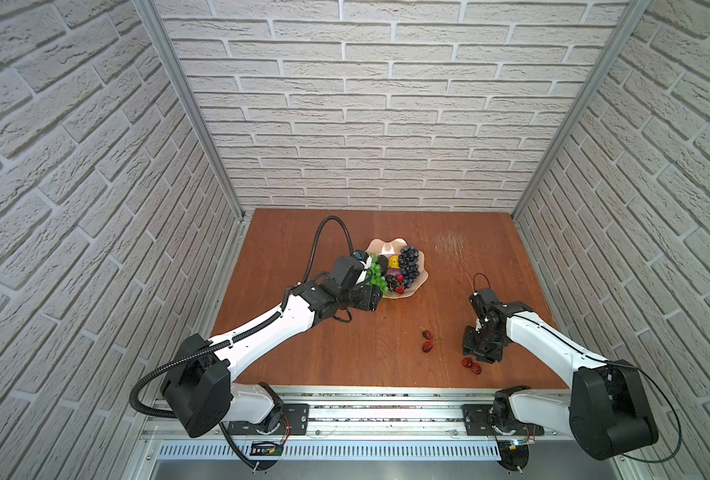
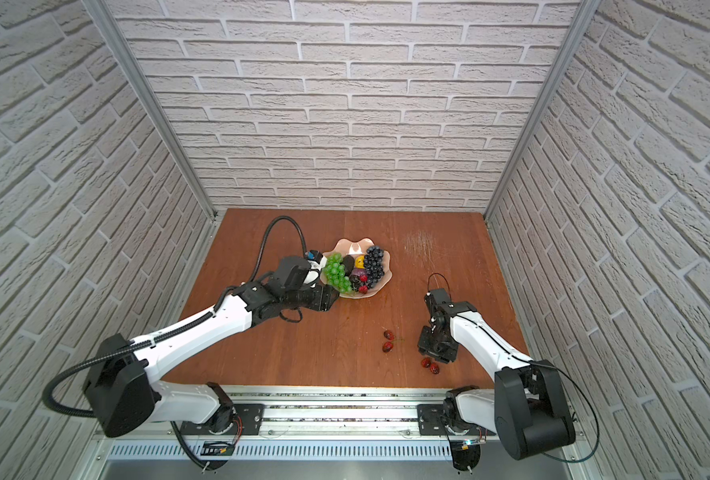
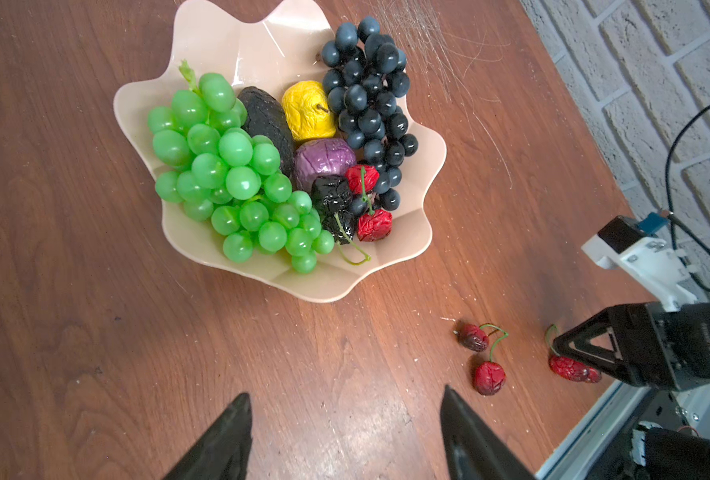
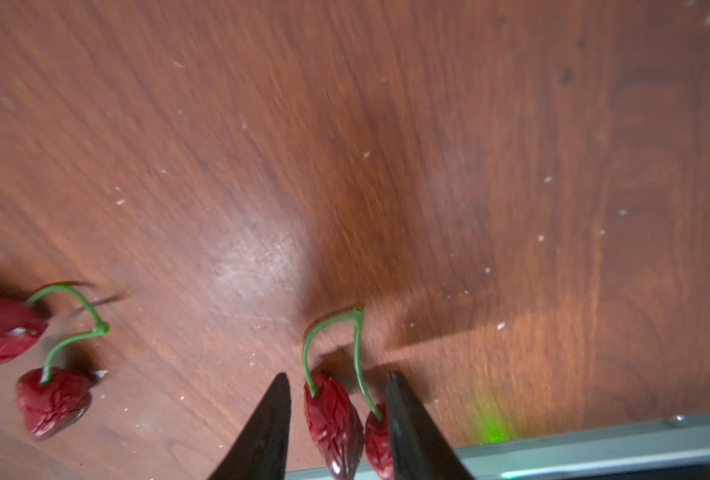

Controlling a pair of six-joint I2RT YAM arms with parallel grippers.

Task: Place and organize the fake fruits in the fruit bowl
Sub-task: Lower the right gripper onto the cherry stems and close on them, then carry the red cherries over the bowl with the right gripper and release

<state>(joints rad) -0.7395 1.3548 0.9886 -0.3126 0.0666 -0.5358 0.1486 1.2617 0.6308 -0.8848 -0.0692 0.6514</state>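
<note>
My left pincer (image 3: 345, 390) hovers over bare counter (image 1: 490, 232) just on the near side of the fruit bowl (image 3: 236, 45), its fingers spread wide with nothing between them. The bowl sits toward the back middle of the counter and is well filled: the green grape bunch (image 3: 228, 166) lies along its left side, the dark grape bunch (image 3: 369, 99) along its right, and between them I see the avocado (image 3: 266, 120), the yellow fruit (image 3: 307, 110) and the purple fruit (image 3: 324, 160). At the bowl's near edge rest the black cherries (image 3: 332, 199) and a red stemmed pair (image 3: 374, 224). Two pairs are out on the counter. The loose cherry pair (image 3: 488, 377) lies alone between the bowl and my right arm. My right pincer (image 4: 337, 374) is down at the front edge, straddling the front cherry pair (image 4: 332, 415); its fingers are apart, a gap shows beside one cherry, and the other cherry is partly hidden behind a finger, so nothing is pinched.
</note>
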